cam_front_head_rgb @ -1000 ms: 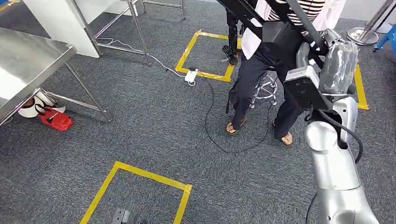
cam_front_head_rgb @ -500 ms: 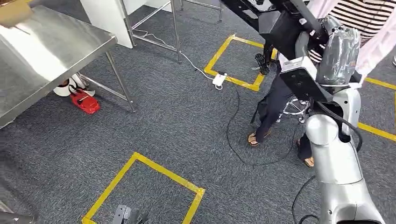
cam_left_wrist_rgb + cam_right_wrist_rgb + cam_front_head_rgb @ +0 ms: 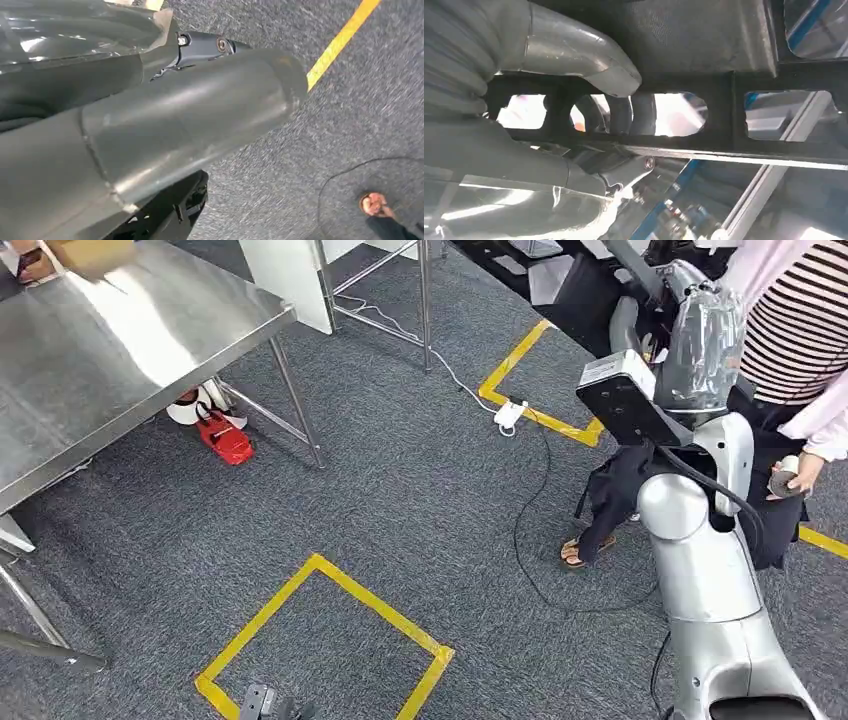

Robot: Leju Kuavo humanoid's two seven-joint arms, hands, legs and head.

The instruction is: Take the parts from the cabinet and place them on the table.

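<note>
Right hand (image 3: 549,50) gripping the black frame part (image 3: 719,82), raised off to one side of the bench (image 3: 120,340).
Its fingers (image 3: 624,112) are curling behind the part's cross-bar, showing through the openings, with the thumb pressing over the front. The part is reaching out from the fingers toward the bench, which is standing well apart across the carpet. A person (image 3: 790,330) is sitting just beside that arm. The left hand (image 3: 175,115) is holding its fingers open.
</note>
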